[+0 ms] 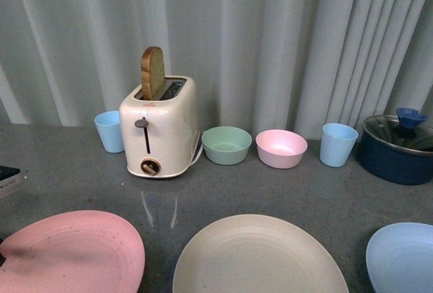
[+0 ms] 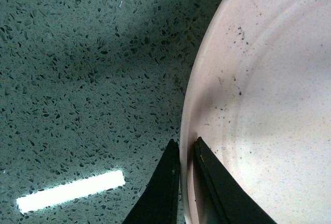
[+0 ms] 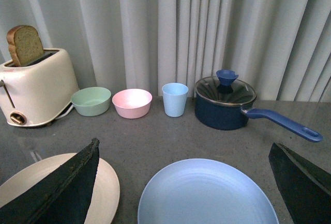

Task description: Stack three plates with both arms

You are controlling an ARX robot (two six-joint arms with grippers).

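Three plates lie along the near edge of the grey counter: a pink plate [image 1: 67, 252] at the left, a beige-cream plate [image 1: 257, 256] in the middle and a light blue plate [image 1: 404, 256] at the right. In the left wrist view my left gripper [image 2: 186, 146] is shut on the rim of the pink plate [image 2: 264, 105], one finger under the edge and one inside it. My right gripper [image 3: 183, 154] hangs wide open above the light blue plate [image 3: 207, 195], with the beige-cream plate [image 3: 106, 182] beside one finger. Only a part of my left arm shows in the front view, at the left edge.
Along the curtain stand a cream toaster [image 1: 160, 127] with a slice of bread, two light blue cups [image 1: 109, 131] [image 1: 338, 144], a green bowl [image 1: 226, 145], a pink bowl [image 1: 281, 148] and a dark blue lidded pot [image 1: 399, 147] whose handle [image 3: 282, 121] points toward my right arm's side.
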